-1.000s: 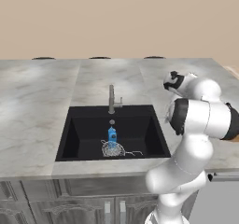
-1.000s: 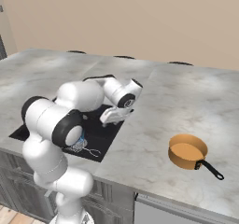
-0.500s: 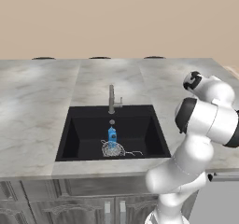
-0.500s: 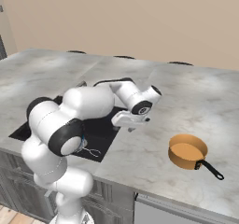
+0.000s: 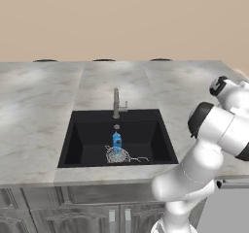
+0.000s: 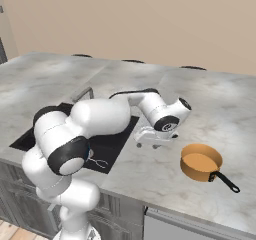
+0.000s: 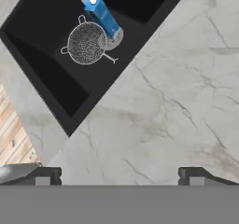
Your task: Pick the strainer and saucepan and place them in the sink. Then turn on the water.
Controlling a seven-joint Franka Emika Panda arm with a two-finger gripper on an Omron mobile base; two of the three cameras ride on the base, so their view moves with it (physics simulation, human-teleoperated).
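Grey marble counter point(image 5: 44, 101) stretches across your view under a plain beige wall, with the sink point(image 5: 90, 132) cut into it close to the front edge. You can see the strainer point(image 5: 118, 155) already lying on the sink floor near the basin's front wall, its thin wire handle pointing toward the right wall. In the hand view the strainer point(image 7: 87, 42) sits beside the round drain, and a small blue carton stands upright just next to it, touching or nearly touching the mesh rim. A faucet point(image 5: 116, 103) stands upright at the back edge of the sink, centred on it.

Your saucepan point(image 6: 201, 161) is on the counter well to the right of the sink, near the front edge, upright, with its dark handle pointing toward the front right corner. It is empty as far as you can see.

Your gripper point(image 6: 152, 137) hangs well above bare marble between the sink's right edge and the saucepan, apart from both. Its fingers point(image 7: 45, 175) stand wide apart in the hand view, one at each side of the bottom, with nothing between them but countertop.
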